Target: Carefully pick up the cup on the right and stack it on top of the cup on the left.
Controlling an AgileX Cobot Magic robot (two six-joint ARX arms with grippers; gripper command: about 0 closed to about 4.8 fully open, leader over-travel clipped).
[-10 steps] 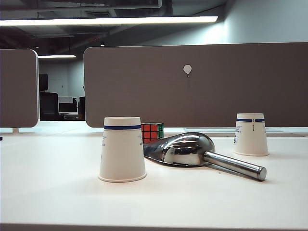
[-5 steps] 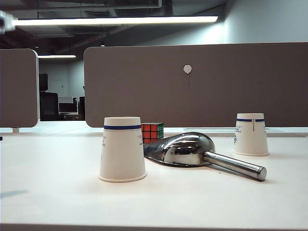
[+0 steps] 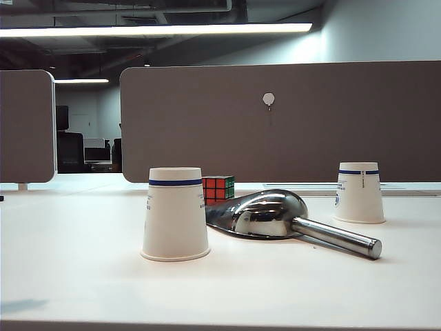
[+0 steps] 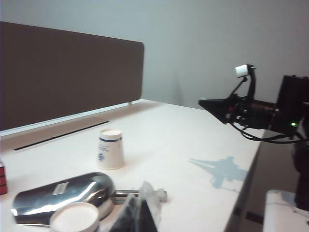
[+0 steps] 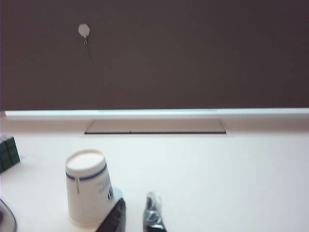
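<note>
Two white paper cups with a blue band stand upside down on the white table. The cup on the left [image 3: 175, 214] is nearer the front and the cup on the right [image 3: 359, 193] farther back. Neither gripper appears in the exterior view. My right gripper [image 5: 135, 213] hovers well short of the right cup [image 5: 87, 188], its fingers a narrow gap apart with bare table between them. My left gripper [image 4: 140, 212] is blurred, fingers together and empty, off to the side of the left cup; the right cup [image 4: 110, 149] stands beyond.
A shiny metal scoop [image 3: 275, 217] lies between the cups, handle pointing toward the front right. A Rubik's cube [image 3: 218, 188] sits behind it. Grey partition panels [image 3: 275, 121] close off the table's back edge. The right arm [image 4: 256, 108] hangs over the table's edge in the left wrist view.
A blur at the top left corner half a second ago is gone. A faint shadow has appeared on the table's front left and slid toward the front edge. Cups, scoop and cube have not moved.
</note>
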